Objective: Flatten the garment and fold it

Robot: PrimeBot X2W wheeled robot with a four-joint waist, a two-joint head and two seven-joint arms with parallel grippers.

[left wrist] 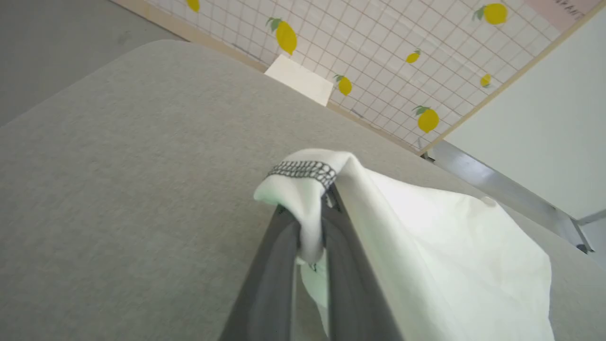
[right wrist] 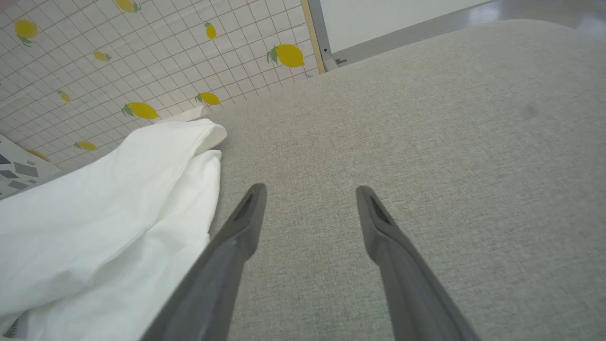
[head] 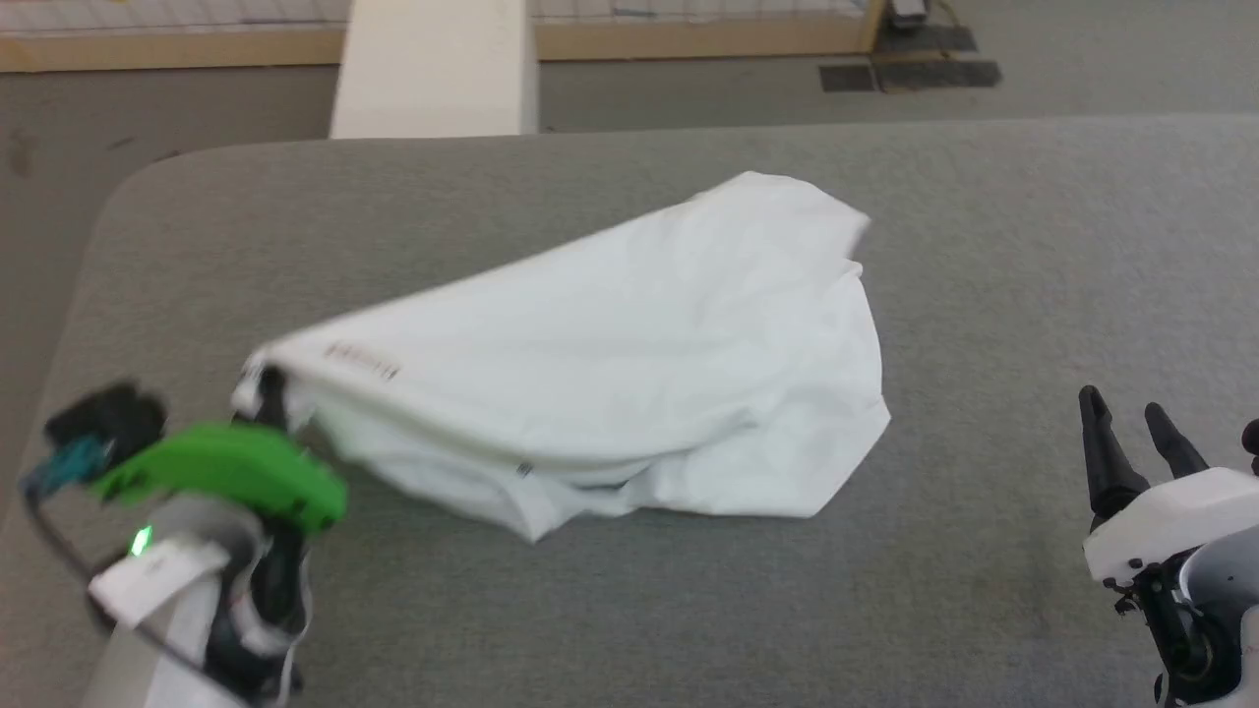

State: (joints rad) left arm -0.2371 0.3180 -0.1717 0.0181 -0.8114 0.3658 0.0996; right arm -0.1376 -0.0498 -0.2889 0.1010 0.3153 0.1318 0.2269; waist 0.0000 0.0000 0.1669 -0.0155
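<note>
The garment (head: 629,344), a white T-shirt, lies rumpled on the grey padded table (head: 1033,246), stretched from its near left corner up toward the far middle. My left gripper (head: 268,385) is shut on that left corner. In the left wrist view a fold of the garment (left wrist: 450,246) with dark dotted hem stitching is pinched between the two fingers of the left gripper (left wrist: 310,213). My right gripper (head: 1131,418) stands open at the lower right, a little right of the garment (right wrist: 109,213), nothing between the fingers of the right gripper (right wrist: 310,199).
A pale rectangular block (head: 433,69) stands beyond the table's far edge. Behind it run a wooden baseboard and a lemon-patterned tiled wall (left wrist: 378,42). Bare grey table surface lies to the right and in front of the shirt.
</note>
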